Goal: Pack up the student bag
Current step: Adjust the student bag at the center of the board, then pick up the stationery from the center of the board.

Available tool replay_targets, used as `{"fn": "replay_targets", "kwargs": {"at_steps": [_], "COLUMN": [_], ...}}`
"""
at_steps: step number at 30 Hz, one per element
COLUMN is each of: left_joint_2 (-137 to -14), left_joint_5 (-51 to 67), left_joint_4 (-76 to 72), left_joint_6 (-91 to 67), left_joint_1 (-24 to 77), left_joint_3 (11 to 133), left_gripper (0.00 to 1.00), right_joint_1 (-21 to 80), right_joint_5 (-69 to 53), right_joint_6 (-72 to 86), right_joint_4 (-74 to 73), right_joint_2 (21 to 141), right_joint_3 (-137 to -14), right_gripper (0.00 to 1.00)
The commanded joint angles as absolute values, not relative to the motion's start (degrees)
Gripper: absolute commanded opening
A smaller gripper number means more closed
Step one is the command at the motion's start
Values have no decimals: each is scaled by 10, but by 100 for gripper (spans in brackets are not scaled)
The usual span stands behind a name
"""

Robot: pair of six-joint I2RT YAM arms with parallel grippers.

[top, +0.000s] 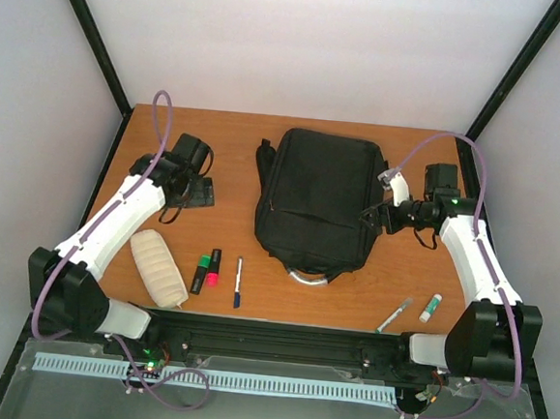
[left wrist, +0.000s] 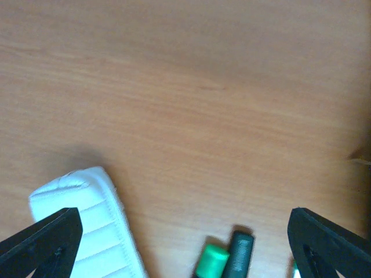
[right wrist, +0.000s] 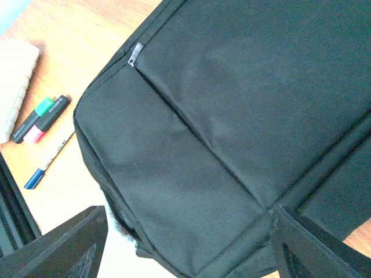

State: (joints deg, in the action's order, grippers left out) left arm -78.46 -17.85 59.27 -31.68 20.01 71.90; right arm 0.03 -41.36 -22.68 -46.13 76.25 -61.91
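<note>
The student bag (top: 315,198) is a large black backpack lying flat in the middle of the table, zips closed. In the right wrist view the bag (right wrist: 232,116) fills the frame, with a silver zip pull (right wrist: 135,55) at its upper left. My right gripper (top: 372,218) hovers at the bag's right edge; its jaws (right wrist: 188,229) stand open over the front pocket, holding nothing. My left gripper (top: 190,195) is left of the bag, open and empty (left wrist: 182,223) above bare wood.
A whitish ribbed pouch (top: 156,268) (left wrist: 87,226) lies at the front left. Beside it are a green highlighter (left wrist: 212,260), a dark one (left wrist: 239,255) and a blue-capped pen (top: 238,282). A thin pen (top: 394,316) and a small glue stick (top: 431,307) lie front right.
</note>
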Motion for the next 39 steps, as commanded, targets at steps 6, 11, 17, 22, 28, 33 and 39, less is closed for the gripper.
{"fn": "replay_targets", "kwargs": {"at_steps": [6,11,17,22,28,33,39], "left_joint_2": [-725,-766,-760,-788,-843,-873,-914], "left_joint_5": [-173,-111,-70,-101,-108,-130,-136], "left_joint_4": [693,755,768,779,753,742,730], "left_joint_6": [-385,-402,-419,-459,-488,-478,-457], "left_joint_1": [184,184,184,184,185,185,185], "left_joint_3": [677,659,610,576,534,537,543], "left_gripper": [100,96,89,89,89,88,84], "right_joint_1": [0,0,0,-1,-1,-1,0], "right_joint_5": [-464,-464,-467,-470,-475,-473,-475], "right_joint_6": [-241,-248,-256,-260,-263,-264,-267], "right_joint_4": [-431,-425,-428,-431,-434,-435,-442], "right_joint_2": [753,761,779,784,789,791,801], "right_joint_3": [-577,-568,-570,-571,-573,-573,-576], "right_gripper": [78,78,77,77,77,77,77]}}
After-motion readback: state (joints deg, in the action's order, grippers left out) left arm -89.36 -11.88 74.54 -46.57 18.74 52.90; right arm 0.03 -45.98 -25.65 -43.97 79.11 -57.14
